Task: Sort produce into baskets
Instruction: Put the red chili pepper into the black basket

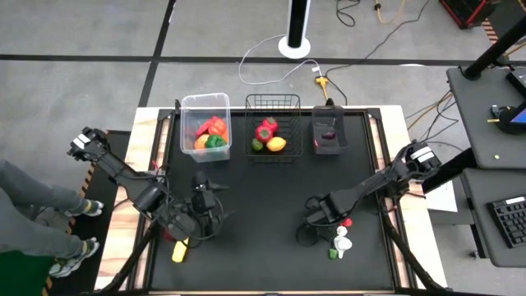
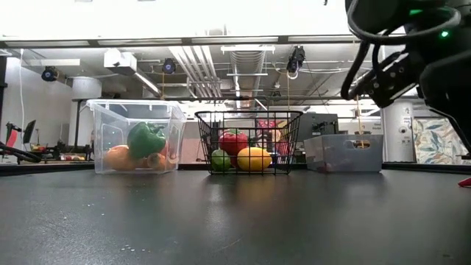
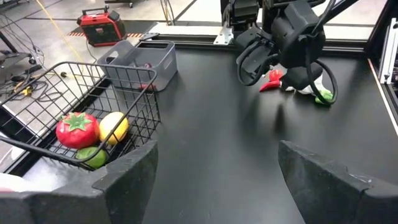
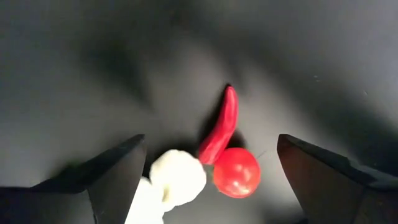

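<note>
My right gripper points down, open, above a small cluster of produce on the black mat: a red chili, a round red tomato and a white piece, with a green piece beside them. Nothing is between its fingers. My left gripper hovers open and empty at the mat's left. At the far edge stand the clear tub, the wire basket and the dark bin, each holding produce.
A yellow piece lies on the mat near the left arm, at the near left. The tub holds red, orange and green pieces; the wire basket holds a red one, a yellow one and a green one. A person's legs show left of the table.
</note>
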